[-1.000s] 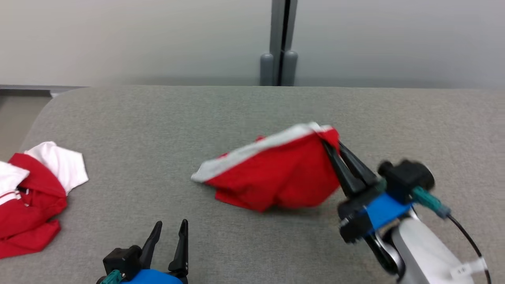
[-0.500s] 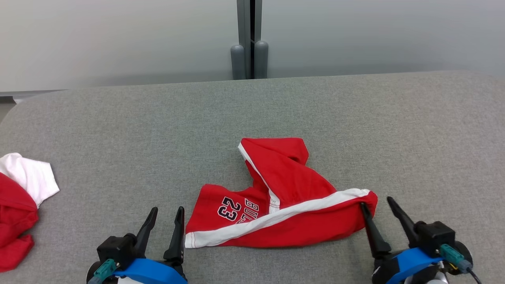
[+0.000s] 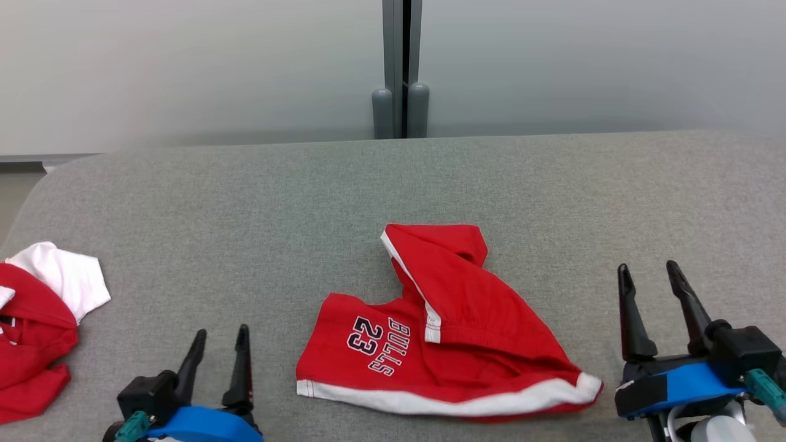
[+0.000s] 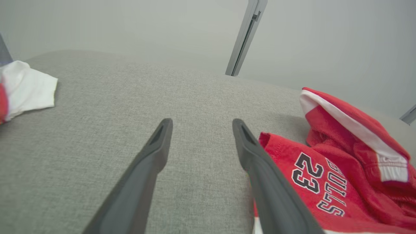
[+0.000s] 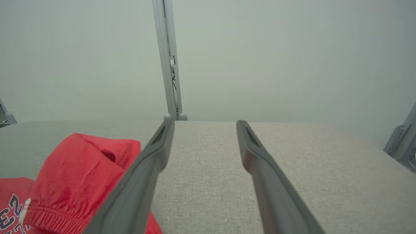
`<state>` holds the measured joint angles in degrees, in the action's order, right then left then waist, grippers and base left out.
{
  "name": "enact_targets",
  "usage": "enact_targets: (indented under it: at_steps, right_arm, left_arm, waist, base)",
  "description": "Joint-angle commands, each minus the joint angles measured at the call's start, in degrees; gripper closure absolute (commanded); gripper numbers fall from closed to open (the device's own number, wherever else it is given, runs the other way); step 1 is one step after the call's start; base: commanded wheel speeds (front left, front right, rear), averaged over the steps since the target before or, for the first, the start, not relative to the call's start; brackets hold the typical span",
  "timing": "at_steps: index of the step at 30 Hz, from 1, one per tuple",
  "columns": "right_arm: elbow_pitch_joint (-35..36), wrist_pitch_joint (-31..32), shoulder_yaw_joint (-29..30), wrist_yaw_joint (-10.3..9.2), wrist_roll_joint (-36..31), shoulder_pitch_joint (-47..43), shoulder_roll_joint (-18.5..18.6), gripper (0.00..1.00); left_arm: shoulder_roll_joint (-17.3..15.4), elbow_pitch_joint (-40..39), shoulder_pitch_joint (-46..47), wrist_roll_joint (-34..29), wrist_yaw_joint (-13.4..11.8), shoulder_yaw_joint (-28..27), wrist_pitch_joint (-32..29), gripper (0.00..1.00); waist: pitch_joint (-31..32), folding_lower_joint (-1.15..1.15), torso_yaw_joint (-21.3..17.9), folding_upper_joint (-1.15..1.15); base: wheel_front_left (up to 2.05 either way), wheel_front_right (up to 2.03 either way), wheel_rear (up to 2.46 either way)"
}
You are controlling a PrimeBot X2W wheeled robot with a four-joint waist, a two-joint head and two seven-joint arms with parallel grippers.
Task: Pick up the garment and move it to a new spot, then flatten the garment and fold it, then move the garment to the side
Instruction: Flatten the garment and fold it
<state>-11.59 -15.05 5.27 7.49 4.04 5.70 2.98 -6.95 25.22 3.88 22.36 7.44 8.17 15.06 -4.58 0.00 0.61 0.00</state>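
The shorts (image 3: 454, 344) lie rumpled on the table (image 3: 245, 202), near its front middle, between the two grippers and touched by neither. Their long axis runs left to right along the white band at the near edge. One leg flops over the other, its tip pointing away toward the wall. Flattening looks like the job now: best pin the printed left corner and draw the folded leg out rightward, low and slow. The left gripper (image 3: 221, 331) is spread and empty, and so is the right gripper (image 3: 648, 267).
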Motion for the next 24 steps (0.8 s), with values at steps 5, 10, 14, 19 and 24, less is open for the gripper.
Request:
enact_targets:
  at_steps: [5, 10, 14, 19, 24]
  right_arm:
    - [0.11, -0.18, -3.62, 0.00, 0.73, -3.29, -0.04, 0.00]
    - [-1.61, -0.19, -4.23, 0.00, -0.16, -4.94, 0.00, 0.00]
    - [-2.16, -0.18, -4.46, 0.00, -0.71, -7.04, -0.02, 0.00]
    - [-2.89, -0.19, -4.54, 0.00, 0.36, -9.01, 0.00, 0.00]
    - [-3.45, -0.19, -5.05, 0.00, 0.96, -9.70, -0.01, 0.00]
  left_arm:
    - [1.34, 0.65, -1.22, -4.44, -0.01, -5.12, 0.17, 0.00]
    - [2.05, 1.13, -2.35, -6.43, 0.03, -6.42, 0.17, 0.00]
    - [2.62, 1.25, -3.97, -7.95, 0.06, -7.43, 0.17, 0.00]
    - [3.18, 0.77, -6.13, -9.63, 0.07, -9.27, 0.17, 0.00]
    - [3.64, 1.00, -7.17, -10.99, 0.07, -10.50, 0.17, 0.00]
  waist:
    - [1.37, 0.00, -0.21, 0.00]
    - [2.41, 0.00, -0.15, 0.00]
    - [3.91, 0.00, -0.43, 0.00]
    - [5.28, 0.00, -0.99, 0.00]
    - [6.07, 0.00, -1.23, 0.00]
  base:
    - [0.00, 0.00, 0.00]
    - [0.00, 0.00, 0.00]
    - [0.00, 0.00, 0.00]
    - [0.00, 0.00, 0.00]
    - [0.00, 0.00, 0.00]
